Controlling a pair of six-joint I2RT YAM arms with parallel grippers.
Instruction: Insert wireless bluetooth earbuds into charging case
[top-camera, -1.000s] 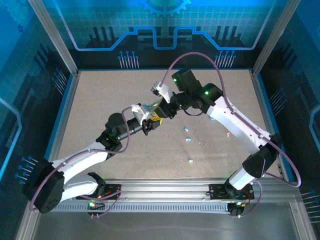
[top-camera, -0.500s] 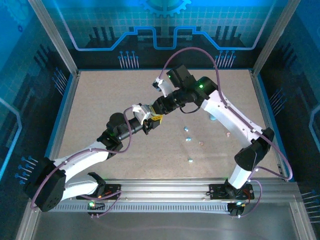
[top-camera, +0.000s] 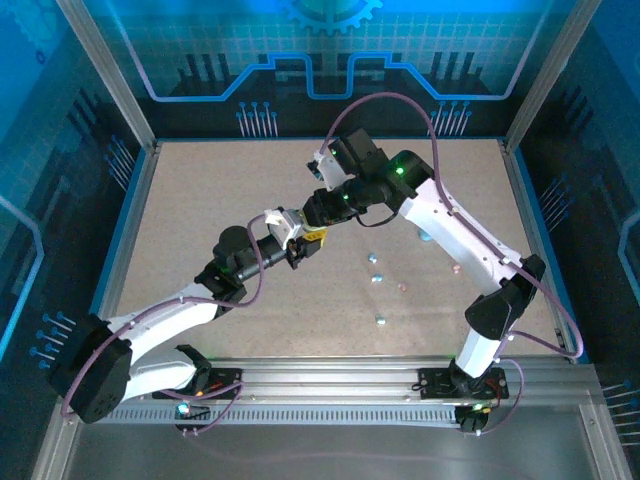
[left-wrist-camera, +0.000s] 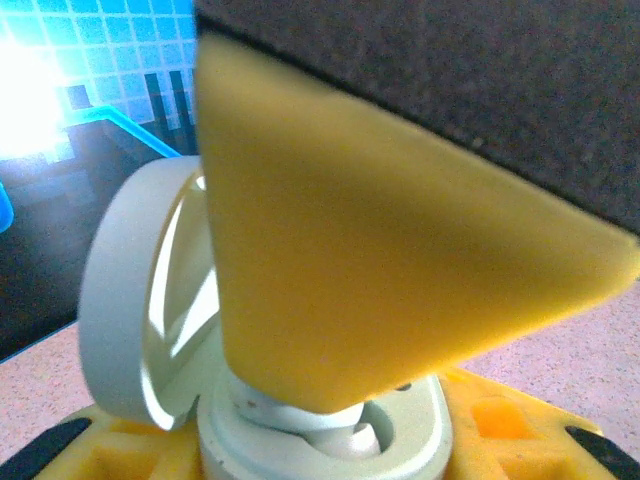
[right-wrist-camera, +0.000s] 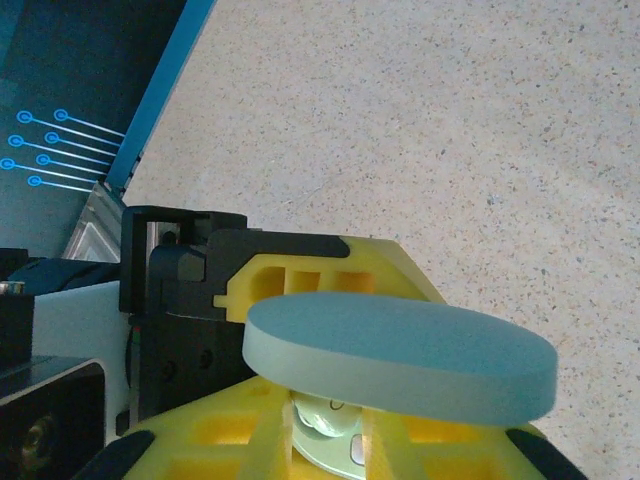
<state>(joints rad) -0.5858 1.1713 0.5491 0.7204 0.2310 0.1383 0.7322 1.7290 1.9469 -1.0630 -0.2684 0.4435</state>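
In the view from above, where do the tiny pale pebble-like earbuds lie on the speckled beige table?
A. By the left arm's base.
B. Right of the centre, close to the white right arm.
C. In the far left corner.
B: the tiny pale pebble-like earbuds lie scattered on the speckled beige table right of centre, beside the white right arm.

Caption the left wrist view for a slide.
Left gripper clamps the open white charging case; right gripper's yellow finger looms above.

We count five tiny pebble-like earbuds (top-camera: 377, 278) loose on the table (top-camera: 200, 200) right of centre, well apart, mostly pale bluish-white, pinkish earbud (top-camera: 403, 286) among them, rounded charging case (left-wrist-camera: 115, 310) raised mid-table, lid swung open, pale shell, white inside.
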